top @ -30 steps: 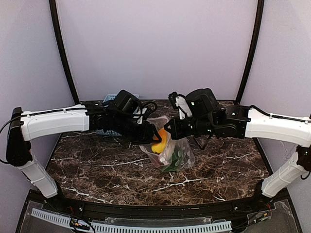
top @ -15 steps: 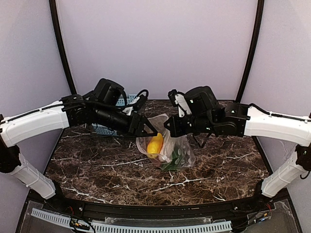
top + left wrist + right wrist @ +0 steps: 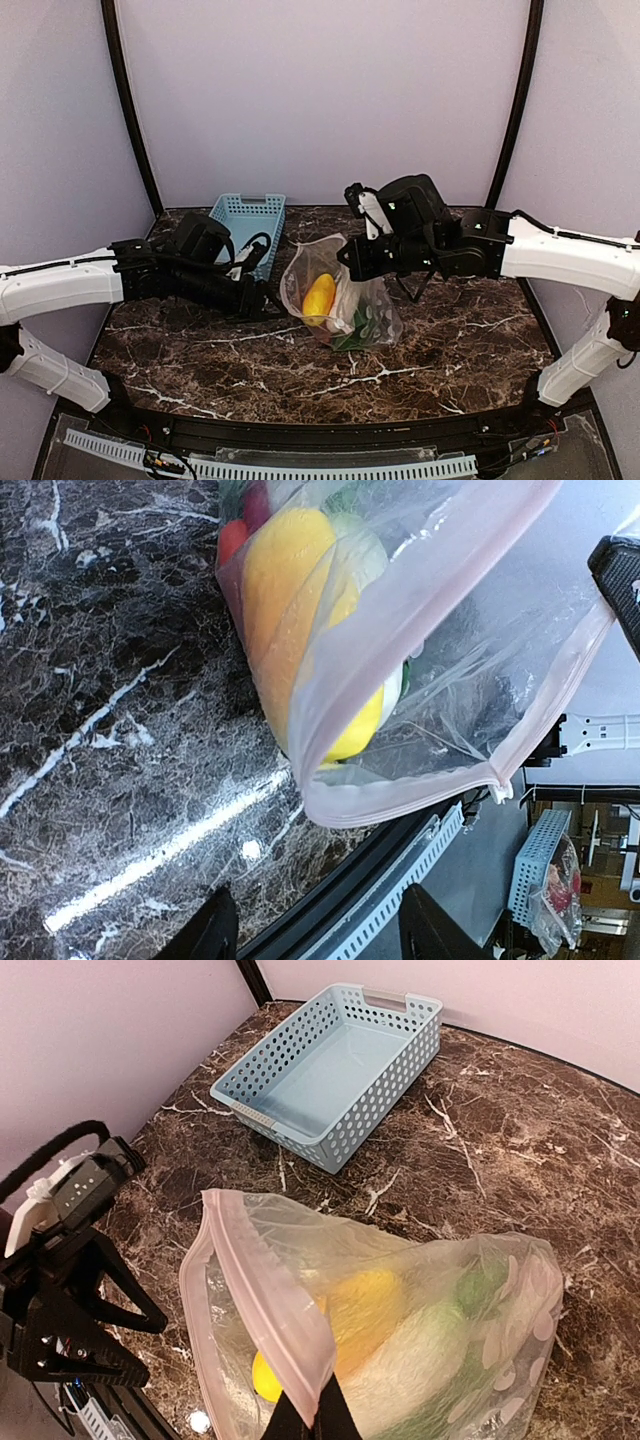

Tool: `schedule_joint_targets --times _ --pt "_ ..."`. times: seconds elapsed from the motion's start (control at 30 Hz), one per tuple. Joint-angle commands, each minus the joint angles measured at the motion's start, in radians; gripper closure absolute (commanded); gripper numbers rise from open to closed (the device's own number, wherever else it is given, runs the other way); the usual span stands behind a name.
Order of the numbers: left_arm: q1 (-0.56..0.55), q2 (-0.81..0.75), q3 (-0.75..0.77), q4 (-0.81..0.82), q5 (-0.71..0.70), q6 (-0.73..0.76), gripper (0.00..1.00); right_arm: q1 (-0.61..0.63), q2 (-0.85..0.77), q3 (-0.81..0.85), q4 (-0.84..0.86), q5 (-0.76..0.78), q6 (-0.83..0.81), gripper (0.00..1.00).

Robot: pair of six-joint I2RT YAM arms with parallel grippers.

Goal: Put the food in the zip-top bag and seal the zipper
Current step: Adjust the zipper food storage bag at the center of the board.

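Observation:
The clear zip-top bag rests on the marble table with its mouth open and lifted. Inside it are the yellow corn-like food, a green leafy piece, a white piece and a red-orange piece. My right gripper is shut on the pinkish zipper strip at the bag's top edge and holds it up. My left gripper is open and empty, low over the table just left of the bag, not touching it. In the left wrist view its fingertips frame the table's black front edge.
The empty light-blue lattice basket stands at the back left, behind my left arm; it also shows in the right wrist view. The table's black front edge runs well in front of the left gripper.
My left gripper has let go of the yellow food inside the bag, opened, and drawn back left and down toward the table. The right gripper has kept its hold on the zipper strip.

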Motion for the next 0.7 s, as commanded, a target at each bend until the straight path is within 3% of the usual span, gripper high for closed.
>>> schedule_joint_targets --times 0.0,0.37,0.67 --pt "0.006 0.001 -0.042 0.101 -0.022 -0.066 0.47 -0.004 0.005 0.033 0.018 0.005 0.001 1.0" --pt "0.049 0.03 -0.15 0.392 -0.007 -0.199 0.61 -0.004 0.007 0.029 0.023 -0.005 -0.001 1.0" --pt "0.052 0.08 -0.136 0.437 0.012 -0.221 0.8 -0.005 0.008 0.025 0.03 -0.002 -0.011 1.0"
